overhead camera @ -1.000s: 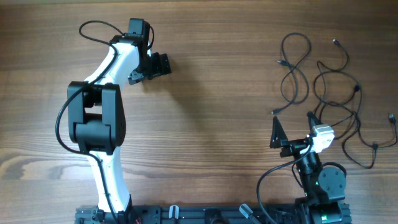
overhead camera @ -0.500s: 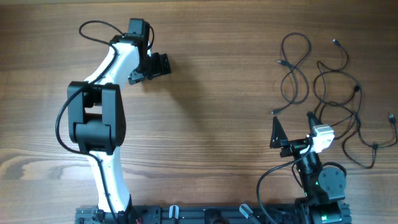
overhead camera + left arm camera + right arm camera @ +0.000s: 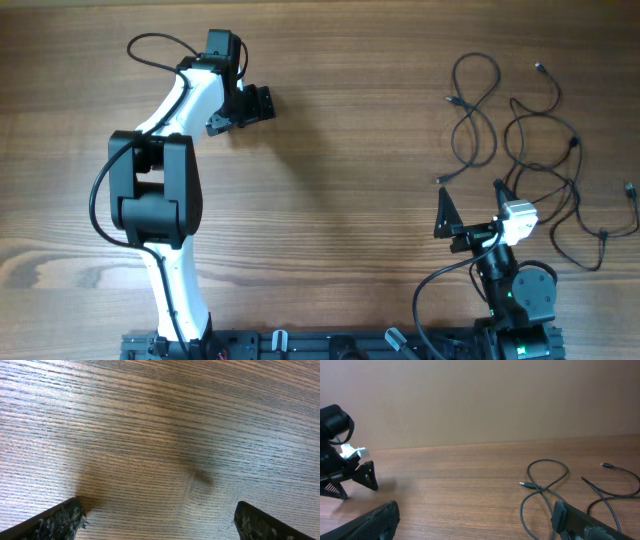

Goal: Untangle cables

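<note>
Thin black looped cables [image 3: 470, 112] are observed just beyond the right hand [image 3: 470, 203], noted fully spread and empty; the left hand [image 3: 240, 112], likewise spread and empty, is positioned well apart.

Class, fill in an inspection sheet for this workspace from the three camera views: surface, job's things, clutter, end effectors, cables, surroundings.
Surface: wooden table, bare grain showing.
Job's things: thin black cables lie loose on the table near the right arm, their loops crossing one another; none is held.
Clutter: nothing seen.
End effectors: left end effector is open over bare wood, far from the thin black cables; right end effector is open and empty, close to them.
Cables: thicker black arm wiring loops beside each arm.
Surroundings: plain beige wall behind the table.
</note>
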